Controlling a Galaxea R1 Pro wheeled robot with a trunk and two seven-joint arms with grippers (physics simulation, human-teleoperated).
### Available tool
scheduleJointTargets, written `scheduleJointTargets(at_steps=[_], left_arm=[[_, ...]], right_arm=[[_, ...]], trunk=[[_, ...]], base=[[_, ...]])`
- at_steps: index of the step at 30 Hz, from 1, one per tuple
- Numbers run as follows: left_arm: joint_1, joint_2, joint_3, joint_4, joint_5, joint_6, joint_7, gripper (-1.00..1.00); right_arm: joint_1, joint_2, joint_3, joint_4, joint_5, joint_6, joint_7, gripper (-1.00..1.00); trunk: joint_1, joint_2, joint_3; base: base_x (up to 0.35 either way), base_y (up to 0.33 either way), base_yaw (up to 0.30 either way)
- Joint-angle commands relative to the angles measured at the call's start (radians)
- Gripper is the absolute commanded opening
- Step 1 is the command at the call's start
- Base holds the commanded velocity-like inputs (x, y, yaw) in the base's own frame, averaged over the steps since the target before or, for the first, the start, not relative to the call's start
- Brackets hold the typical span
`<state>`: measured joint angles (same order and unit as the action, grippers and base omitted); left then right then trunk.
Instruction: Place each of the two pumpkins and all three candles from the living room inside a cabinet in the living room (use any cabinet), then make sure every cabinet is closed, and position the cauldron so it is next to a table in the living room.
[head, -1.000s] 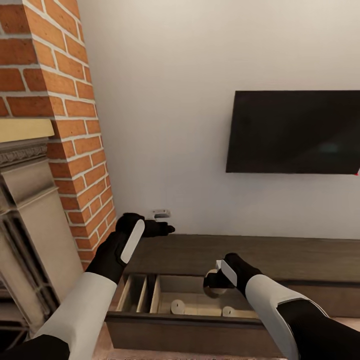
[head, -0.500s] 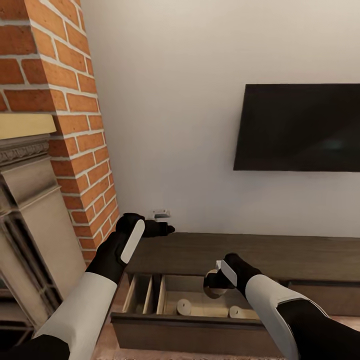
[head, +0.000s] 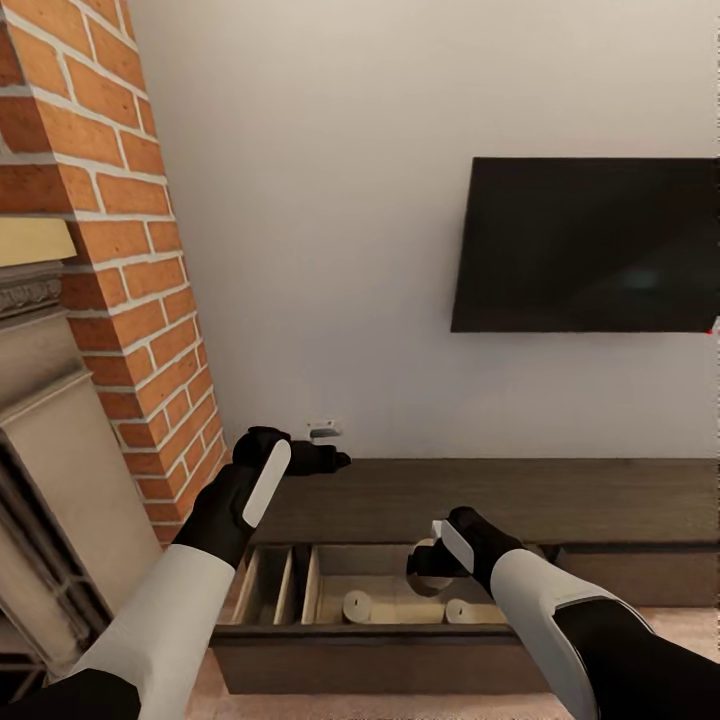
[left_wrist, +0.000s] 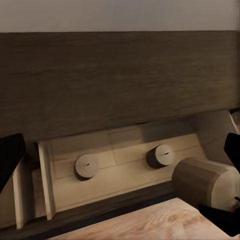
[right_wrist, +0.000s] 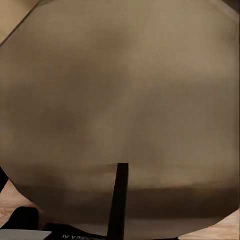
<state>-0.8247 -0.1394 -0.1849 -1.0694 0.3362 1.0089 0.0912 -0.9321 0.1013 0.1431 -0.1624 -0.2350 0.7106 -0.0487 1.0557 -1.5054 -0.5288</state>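
Room: living room wall, brick fireplace at your left, black TV hanging above the cabinet.
Hidden: right gripper fingertips are sitting behind the held candle; its face is blocking your right wrist view.
Drawer: standing open, pale lining.
Candles: three; two are lying in the drawer, one you're pinching above it.
Left gripper: hovering over the cabinet top, fingers spread wide, empty.

Surfaces: wood, wax-like, brick.
Cabinet dark matt wood, drawer lining pale; candles smooth matt tan; fireplace rough brick.
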Motion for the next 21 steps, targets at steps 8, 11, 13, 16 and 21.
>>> scheduleJointTargets(at_steps=[8,11,13,16,21], left_arm=[[-0.001,0.000,0.001,0.024,0.009,0.002,0.012,1.00],[-0.001,0.000,0.000,0.025,0.010,0.002,0.011,1.00],[-0.001,0.000,-0.001,0.024,0.010,0.002,0.008,1.00],[-0.001,-0.001,-0.003,0.022,0.011,0.003,0.006,1.00],[-0.001,-0.001,-0.037,-0.014,0.031,0.003,0.003,1.00]], right_arm=[[-0.001,0.000,0.013,0.000,-0.007,-0.003,-0.004,-1.00],[-0.001,0.000,0.014,0.000,-0.006,-0.004,-0.004,-1.00],[-0.001,0.001,0.014,-0.001,-0.006,-0.005,-0.003,-1.00],[-0.001,0.001,0.015,-0.001,-0.005,-0.005,-0.002,-1.00],[-0.001,0.001,0.017,0.000,-0.004,-0.005,-0.001,-1.00]], trunk=[[0.000,-0.001,-0.007],[0.000,-0.001,-0.007],[0.000,-0.001,-0.007],[0.000,-0.001,-0.007],[0.004,-0.008,-0.010]], base=[[0.141,0.070,-0.028],[0.213,0.119,-0.002],[0.070,0.039,-0.001],[0.029,0.016,0.000],[0.008,0.004,0.000]])
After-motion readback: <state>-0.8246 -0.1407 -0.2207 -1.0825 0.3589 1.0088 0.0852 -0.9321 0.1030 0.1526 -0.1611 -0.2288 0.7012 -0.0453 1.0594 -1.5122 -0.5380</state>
